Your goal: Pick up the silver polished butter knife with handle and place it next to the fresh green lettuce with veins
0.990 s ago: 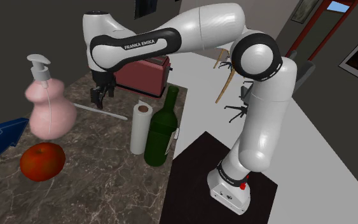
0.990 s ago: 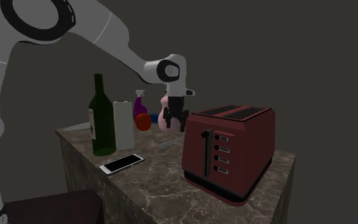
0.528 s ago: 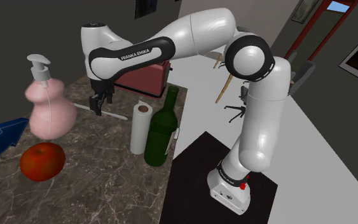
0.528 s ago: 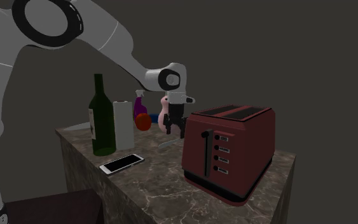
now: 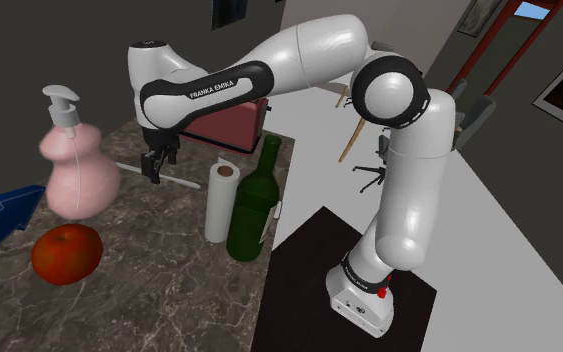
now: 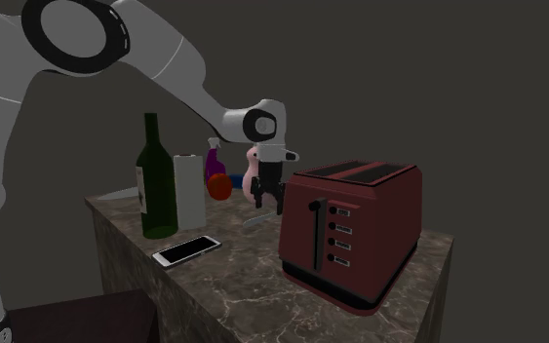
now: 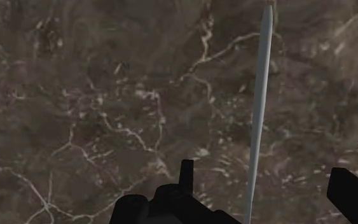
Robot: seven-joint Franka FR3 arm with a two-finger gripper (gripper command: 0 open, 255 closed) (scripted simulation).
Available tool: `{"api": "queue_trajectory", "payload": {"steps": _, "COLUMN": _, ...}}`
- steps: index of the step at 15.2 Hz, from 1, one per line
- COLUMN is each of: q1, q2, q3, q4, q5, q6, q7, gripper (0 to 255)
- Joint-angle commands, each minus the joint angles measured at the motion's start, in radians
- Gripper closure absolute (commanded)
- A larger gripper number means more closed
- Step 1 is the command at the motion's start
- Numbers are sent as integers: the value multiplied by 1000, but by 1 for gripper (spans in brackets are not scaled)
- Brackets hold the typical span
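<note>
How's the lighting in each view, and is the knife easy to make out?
Shoulder view: evenly lit, knife pale on the dark marble counter; second exterior view: dim, knife a faint sliver beside the toaster; wrist view: flat light, knife pale, no glare.

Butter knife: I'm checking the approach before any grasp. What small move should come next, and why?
Probably lower straight down. In the wrist view the butter knife lies flat on the marble counter, between the fingers of the open pincer, which stand apart and do not touch it yet.
</note>
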Motion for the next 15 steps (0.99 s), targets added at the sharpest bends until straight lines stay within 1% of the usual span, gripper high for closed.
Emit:
{"api": "queue_trajectory", "payload": {"steps": 1, "q1": 0, "q2": 0, "q3": 0, "q4": 0, "q5": 0, "q6": 0, "q7": 0, "gripper": 255}}
{"api": "queue_trajectory", "payload": {"steps": 10, "q1": 0, "q2": 0, "q3": 0, "q4": 0, "q5": 0, "q6": 0, "q7": 0, "gripper": 255}}
{"api": "queue_trajectory", "payload": {"steps": 15, "q1": -2, "q2": -28, "q3": 4, "q4": 30, "q5": 10, "q6": -56, "q7": -6, "gripper": 255}}
